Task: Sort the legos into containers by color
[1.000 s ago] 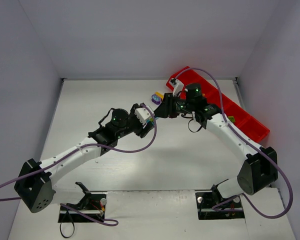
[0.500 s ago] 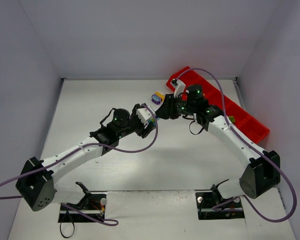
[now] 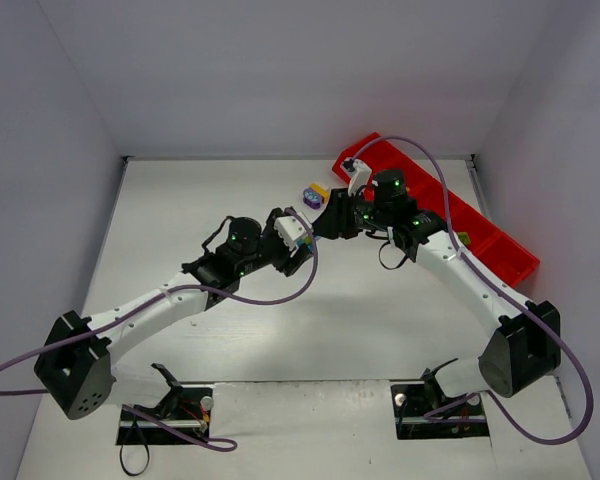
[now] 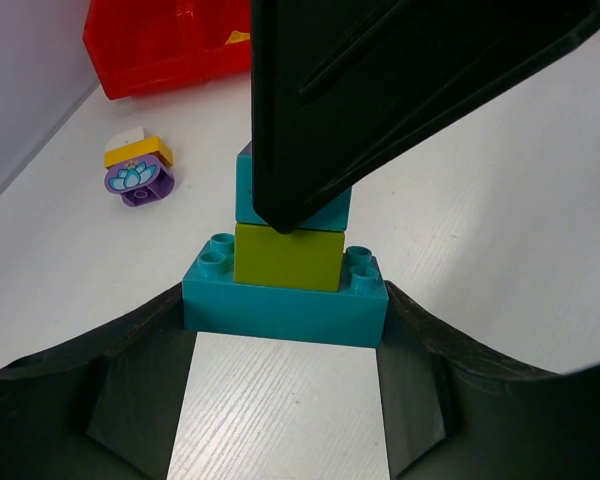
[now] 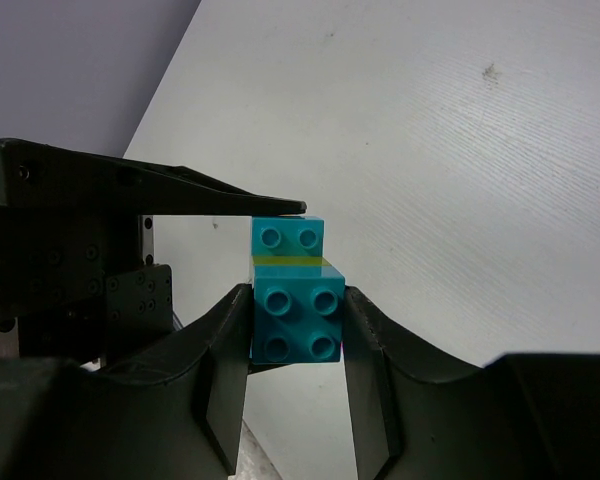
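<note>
Red tray: one lime piece visible; rest behind right arm. Left tool clamps cyan base brick; right tool clamps cyan top brick.

Left pincer clamped, right pincer clamped opposite

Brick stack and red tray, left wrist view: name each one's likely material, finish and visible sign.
Brick stack: probably moulded plastic, smooth satin; crisp round studs, even colour. Red tray: probably plastic, glossy; bright highlights on thin walls.
</note>
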